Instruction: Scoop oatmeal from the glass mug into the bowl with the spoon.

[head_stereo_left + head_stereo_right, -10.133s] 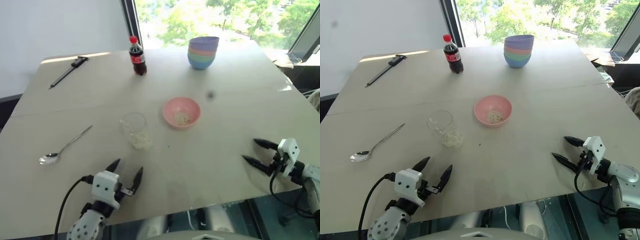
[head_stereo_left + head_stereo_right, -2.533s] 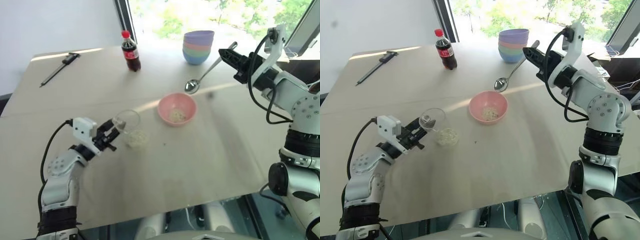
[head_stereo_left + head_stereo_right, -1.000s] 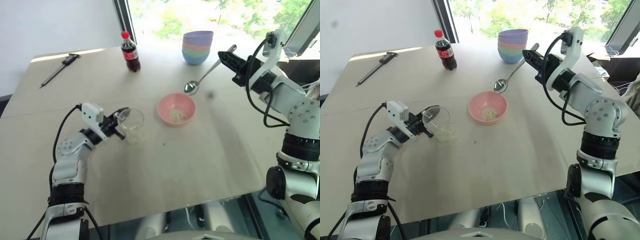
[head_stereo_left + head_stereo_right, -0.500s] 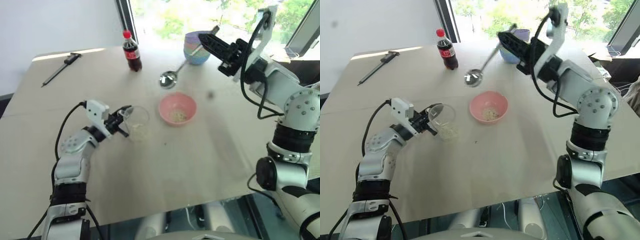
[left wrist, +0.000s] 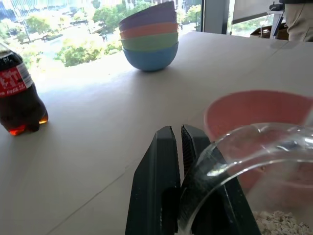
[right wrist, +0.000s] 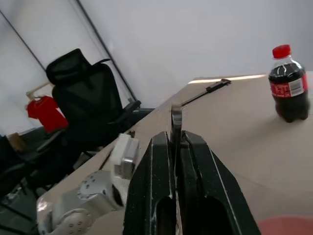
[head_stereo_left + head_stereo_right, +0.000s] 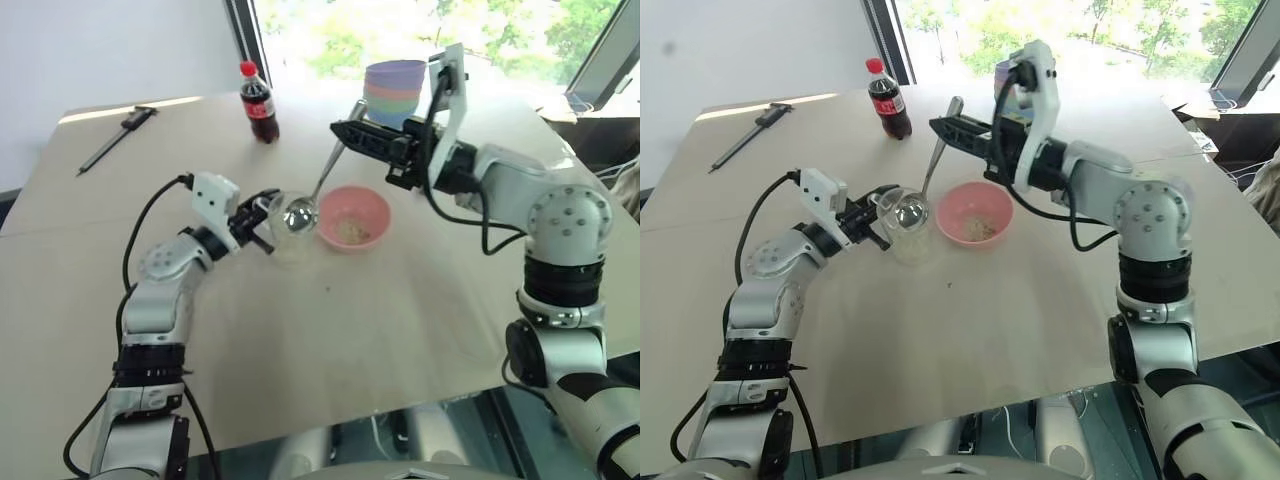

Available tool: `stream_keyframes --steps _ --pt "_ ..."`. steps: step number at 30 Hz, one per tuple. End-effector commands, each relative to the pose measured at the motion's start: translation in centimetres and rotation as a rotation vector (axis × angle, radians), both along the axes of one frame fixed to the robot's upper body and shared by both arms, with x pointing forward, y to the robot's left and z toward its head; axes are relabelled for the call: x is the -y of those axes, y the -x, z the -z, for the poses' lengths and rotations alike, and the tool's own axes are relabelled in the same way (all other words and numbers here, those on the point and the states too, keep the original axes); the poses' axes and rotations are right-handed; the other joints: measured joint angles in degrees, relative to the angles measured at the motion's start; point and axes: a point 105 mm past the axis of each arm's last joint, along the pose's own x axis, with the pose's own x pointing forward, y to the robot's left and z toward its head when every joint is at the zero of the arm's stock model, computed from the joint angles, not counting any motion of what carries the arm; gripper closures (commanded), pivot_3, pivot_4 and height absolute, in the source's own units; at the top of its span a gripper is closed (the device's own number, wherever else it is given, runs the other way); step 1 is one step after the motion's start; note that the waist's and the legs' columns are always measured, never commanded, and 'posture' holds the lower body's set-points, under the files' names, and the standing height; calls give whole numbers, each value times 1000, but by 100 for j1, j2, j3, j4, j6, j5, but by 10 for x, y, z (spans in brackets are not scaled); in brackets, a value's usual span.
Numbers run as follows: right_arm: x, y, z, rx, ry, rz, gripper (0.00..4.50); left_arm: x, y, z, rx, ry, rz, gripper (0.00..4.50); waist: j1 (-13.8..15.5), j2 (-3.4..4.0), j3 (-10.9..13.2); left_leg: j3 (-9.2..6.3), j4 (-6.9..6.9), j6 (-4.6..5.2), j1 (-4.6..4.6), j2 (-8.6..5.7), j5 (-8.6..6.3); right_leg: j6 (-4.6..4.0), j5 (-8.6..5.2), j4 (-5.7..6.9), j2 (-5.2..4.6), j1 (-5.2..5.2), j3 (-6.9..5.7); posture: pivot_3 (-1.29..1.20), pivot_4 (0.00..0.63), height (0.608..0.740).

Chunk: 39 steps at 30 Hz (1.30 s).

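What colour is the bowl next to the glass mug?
Pink; the bowl shows best in the left eye view.

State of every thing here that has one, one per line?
Left gripper: shut on the mug's handle.
Right gripper: shut on the spoon's handle.
Mug: lifted, tilted, oatmeal inside.
Spoon: held, its bowl at the mug's mouth.
Pink bowl: upright, some oatmeal inside.
Bottle: upright, capped.
Bowls: stacked.

Bright, overexposed daylight from window [image 7: 400, 30]

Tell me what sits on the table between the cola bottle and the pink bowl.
Nothing sits there: in the left eye view the tabletop between the cola bottle and the pink bowl is bare, though the spoon hangs above that stretch.
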Motion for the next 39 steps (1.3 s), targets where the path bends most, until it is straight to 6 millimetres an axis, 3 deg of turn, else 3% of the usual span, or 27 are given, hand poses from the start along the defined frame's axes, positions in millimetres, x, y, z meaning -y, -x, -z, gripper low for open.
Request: stream_keyframes --steps 1,10,18,25,31,39 --pt "-5 1 -9 132 44 11 4500 7 3 -18 69 -9 28 4478 -1 0 0 2 0 0 0 0 0 0 0 0 3 0 1 0 150 740" --pt "-33 11 32 186 139 -45 4500 12 2 -25 96 3 49 4478 1 0 0 0 0 -1 -1 -1 0 0 0 -2 4 -1 0 0 150 740" --pt "-35 15 38 112 96 -53 4500 9 1 -24 93 4 43 4478 3 -1 1 -3 1 -2 -1 -1 1 0 0 -2 5 -2 -2 0 150 740" --pt "-21 -1 28 -207 -71 10 4500 10 -2 -17 76 -4 45 4478 5 0 1 -4 1 -4 0 -1 2 0 0 0 3 -1 -1 0 150 740" --pt "-9 -9 24 -357 -137 37 4500 9 -2 -13 66 -8 43 4478 -1 1 1 -2 0 -4 -2 -2 2 0 0 0 7 -2 -2 0 150 740" --pt "22 -29 16 -539 -257 108 4500 3 -2 -4 46 -22 26 4478 -12 1 2 -1 -1 -4 -1 -2 2 0 0 2 8 -2 -1 0 150 740"
